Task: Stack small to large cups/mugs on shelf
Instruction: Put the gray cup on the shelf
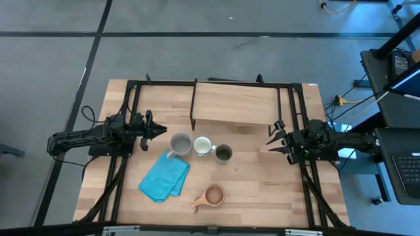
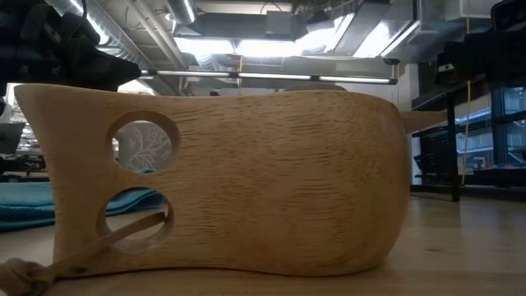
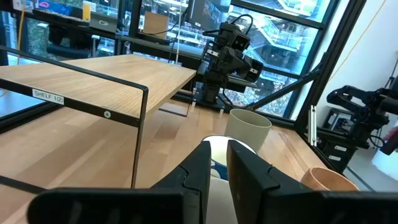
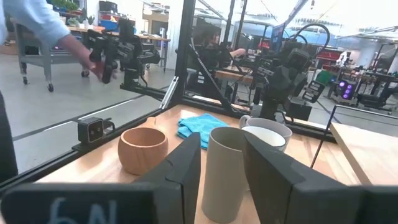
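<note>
Both tools, the left tool and right tool, waited partly open and empty beside the three cups lined up before the shelf, with nothing stacked yet.

On my screen the worktop is pale wood with fine lines between the planks. The shelf has a light wooden board of the same tone, on thin black legs. I see the grey mug, the white mug beside it, and the tumbler in beige. The wooden cup is warm brown; in the low view its grain shows as fine dark streaks. The cloth is bright turquoise blue, plain, with no pattern. Both arms are black, and the left end effector and right end effector are black too. The floor is grey with dark lines.
</note>
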You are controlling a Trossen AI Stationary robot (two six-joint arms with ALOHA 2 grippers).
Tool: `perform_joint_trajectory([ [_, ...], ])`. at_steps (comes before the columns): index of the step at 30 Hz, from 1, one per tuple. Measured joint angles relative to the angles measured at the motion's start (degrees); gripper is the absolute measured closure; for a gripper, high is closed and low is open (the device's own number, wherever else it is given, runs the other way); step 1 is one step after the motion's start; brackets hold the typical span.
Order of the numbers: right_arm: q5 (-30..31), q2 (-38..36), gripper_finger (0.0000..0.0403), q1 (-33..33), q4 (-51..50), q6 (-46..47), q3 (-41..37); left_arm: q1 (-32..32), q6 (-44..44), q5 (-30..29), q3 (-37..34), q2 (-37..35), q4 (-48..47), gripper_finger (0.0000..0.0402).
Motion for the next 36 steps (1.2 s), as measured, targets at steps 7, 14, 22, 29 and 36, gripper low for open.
perform_joint_trajectory([
  [7,5.2,0.0,0.0283,-0.1,5.1,0.9,0.0,0.0,-0.8,0.0,0.0,0.0,1.8,0.0355],
  [14,16.2,0.0,0.0283,-0.1,26.1,3.0,0.0,0.0,-17.9,-4.6,0.0,0.0,14.2,0.0355],
  [22,36.2,0.0,0.0283,-0.1,48.3,17.8,0.0,0.0,-24.2,-17.9,0.0,0.0,31.8,0.0355],
  [29,33.5,6.9,0.0283,-0.1,40.8,31.2,6.9,0.0,-26.0,-17.9,0.8,0.0,37.9,0.0355],
  [36,26.7,28.7,0.0283,-0.1,21.6,28.8,30.4,0.0,-19.0,-9.9,13.8,2.1,15.7,0.0355],
])
